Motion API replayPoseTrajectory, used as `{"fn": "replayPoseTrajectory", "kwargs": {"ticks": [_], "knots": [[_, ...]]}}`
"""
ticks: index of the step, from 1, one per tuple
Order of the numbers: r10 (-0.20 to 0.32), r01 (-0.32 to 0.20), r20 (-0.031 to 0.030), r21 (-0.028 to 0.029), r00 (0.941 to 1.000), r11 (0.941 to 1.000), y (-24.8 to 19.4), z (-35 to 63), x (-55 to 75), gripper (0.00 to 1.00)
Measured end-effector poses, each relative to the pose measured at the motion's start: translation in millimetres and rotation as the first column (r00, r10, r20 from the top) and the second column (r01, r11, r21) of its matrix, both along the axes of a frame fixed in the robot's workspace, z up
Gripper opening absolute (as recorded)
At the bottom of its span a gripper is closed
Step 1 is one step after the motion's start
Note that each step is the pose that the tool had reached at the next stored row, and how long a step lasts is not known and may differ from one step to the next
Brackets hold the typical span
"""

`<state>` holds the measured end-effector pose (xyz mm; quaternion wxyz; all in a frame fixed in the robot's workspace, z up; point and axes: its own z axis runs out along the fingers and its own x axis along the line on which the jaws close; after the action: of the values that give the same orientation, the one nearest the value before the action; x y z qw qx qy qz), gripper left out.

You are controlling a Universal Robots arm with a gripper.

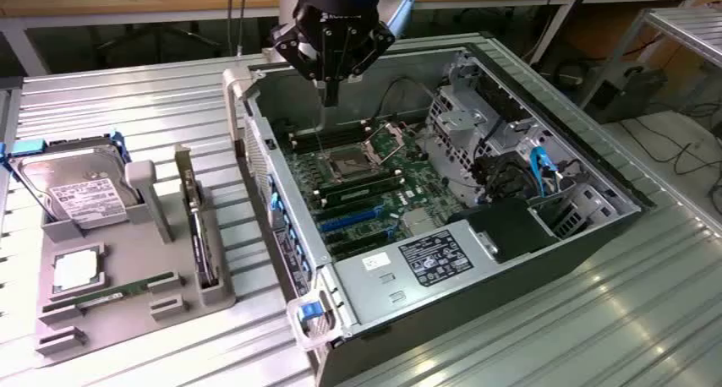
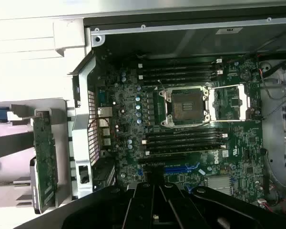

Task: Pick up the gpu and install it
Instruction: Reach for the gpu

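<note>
Gripper [image 1: 328,98], closed and empty, hangs over the motherboard [image 1: 378,197]; wrist view reveals green circuitry on the gpu [image 2: 45,157].
</note>
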<state>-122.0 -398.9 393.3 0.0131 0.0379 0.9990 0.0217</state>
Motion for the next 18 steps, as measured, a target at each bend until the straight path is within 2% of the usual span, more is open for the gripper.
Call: {"fn": "replayPoseTrajectory", "kwargs": {"ticks": [14, 15, 18], "knots": [[0.000, 0.000, -0.0001, -0.0001, 1.0000, 1.0000, -0.2, 0.0, -0.3, 0.11], [0.000, 0.000, -0.0001, -0.0002, 1.0000, 1.0000, -0.6, 0.1, -2.2, 0.11], [0.000, 0.000, 0.0005, 0.0001, 1.0000, 1.0000, -6.0, 0.2, -24.7, 0.11]]}}
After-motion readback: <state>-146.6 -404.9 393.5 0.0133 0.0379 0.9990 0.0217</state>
